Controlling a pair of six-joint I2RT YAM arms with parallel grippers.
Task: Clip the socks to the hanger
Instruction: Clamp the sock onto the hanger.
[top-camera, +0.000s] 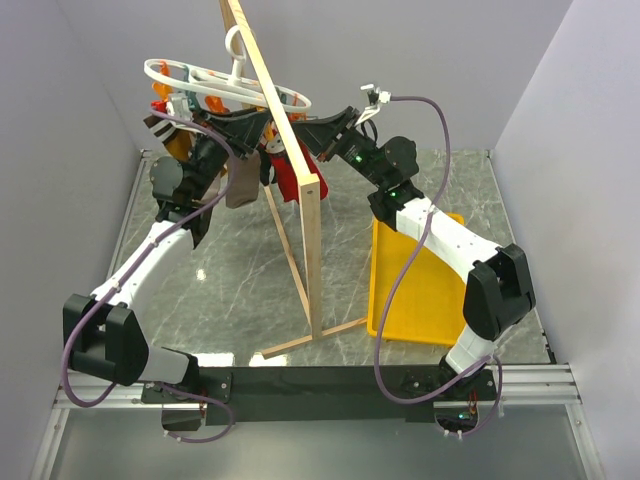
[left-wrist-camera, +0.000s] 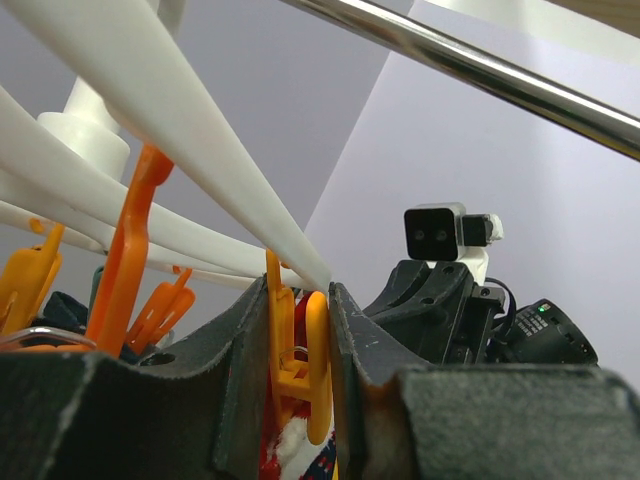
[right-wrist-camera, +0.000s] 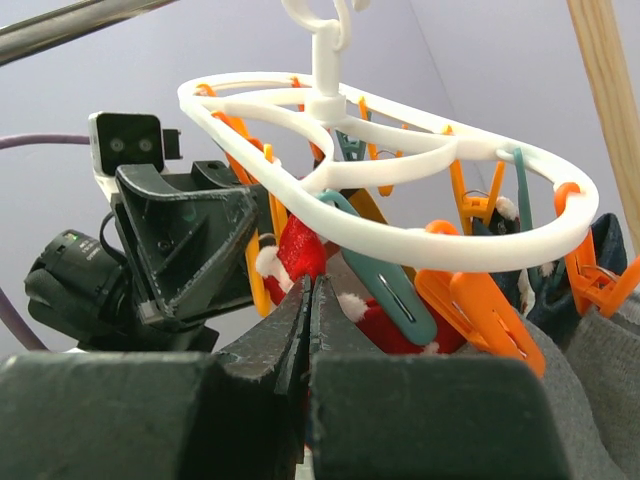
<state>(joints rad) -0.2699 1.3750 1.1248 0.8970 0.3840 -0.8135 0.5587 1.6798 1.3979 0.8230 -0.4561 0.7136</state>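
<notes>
The white hanger (top-camera: 225, 85) hangs from the wooden rack; its rings show in the left wrist view (left-wrist-camera: 200, 150) and the right wrist view (right-wrist-camera: 400, 150). My left gripper (left-wrist-camera: 300, 300) is shut on an orange clip (left-wrist-camera: 316, 360) under the rings and squeezes it. A red sock with white trim (left-wrist-camera: 290, 450) sits just below that clip. My right gripper (right-wrist-camera: 308, 290) is shut, fingertips against the red sock (right-wrist-camera: 300, 245), apparently pinching its fabric. From above, the red sock (top-camera: 290, 178) hangs between the left gripper (top-camera: 245, 130) and the right gripper (top-camera: 300, 135).
The tall wooden rack (top-camera: 305, 220) stands mid-table between the arms. A yellow tray (top-camera: 420, 290) lies at the right. A brown-grey sock (top-camera: 240, 185) hangs from the hanger. Grey fabric (right-wrist-camera: 590, 380) and several teal and orange clips (right-wrist-camera: 385, 270) crowd the hanger. A metal bar (left-wrist-camera: 480, 70) runs overhead.
</notes>
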